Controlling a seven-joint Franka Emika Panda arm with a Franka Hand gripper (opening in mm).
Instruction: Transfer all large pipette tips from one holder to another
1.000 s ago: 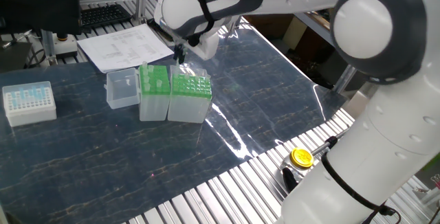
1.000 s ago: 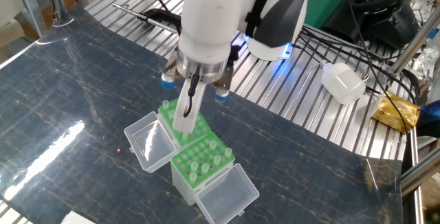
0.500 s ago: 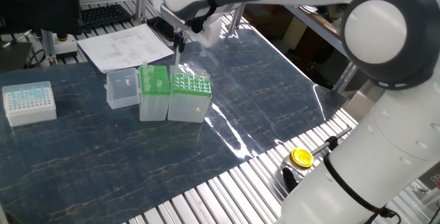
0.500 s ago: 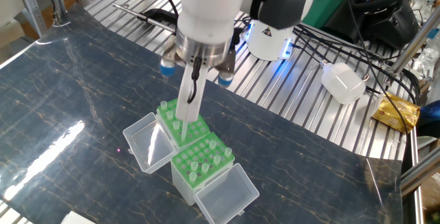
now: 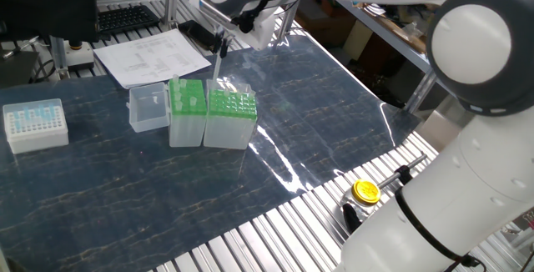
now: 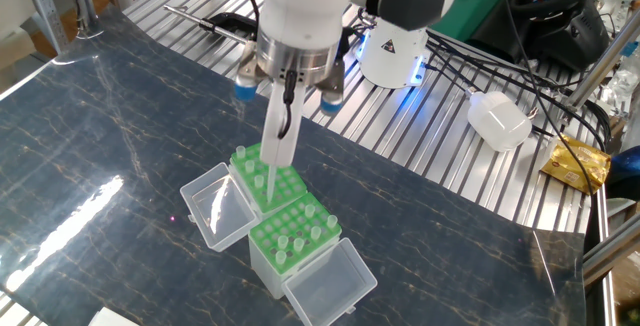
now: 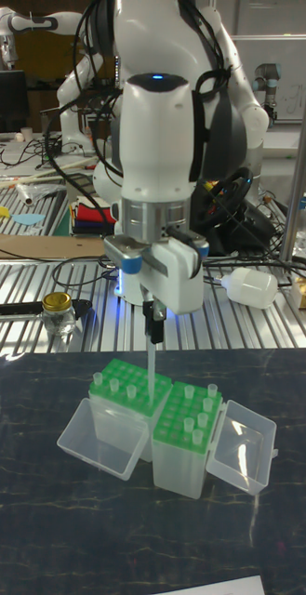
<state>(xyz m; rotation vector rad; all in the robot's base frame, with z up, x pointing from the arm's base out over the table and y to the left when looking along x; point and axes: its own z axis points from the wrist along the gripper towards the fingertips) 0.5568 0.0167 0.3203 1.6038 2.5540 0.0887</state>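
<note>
We note the two green-topped boxes standing touching, side by side, mid-table: the wider tip holder (image 7: 125, 409) and the narrower, taller tip rack (image 7: 185, 437). Each has a clear hinged lid (image 7: 101, 439) folded outward and down, so the rack's outer flank is blocked low; the second lid (image 7: 243, 446) lies open on the rack's far side. The gripper (image 7: 153, 327) hangs above the holder with one large pipette tip (image 7: 150, 364) hanging straight down between its fingers, its point just over the grid. Approach from above is open over both tops. A white tip box (image 5: 35, 124) sits well apart near the table's edge, papers (image 5: 154, 55) at the back edge. The rest of the dark tabletop (image 5: 317, 122) is free.
</note>
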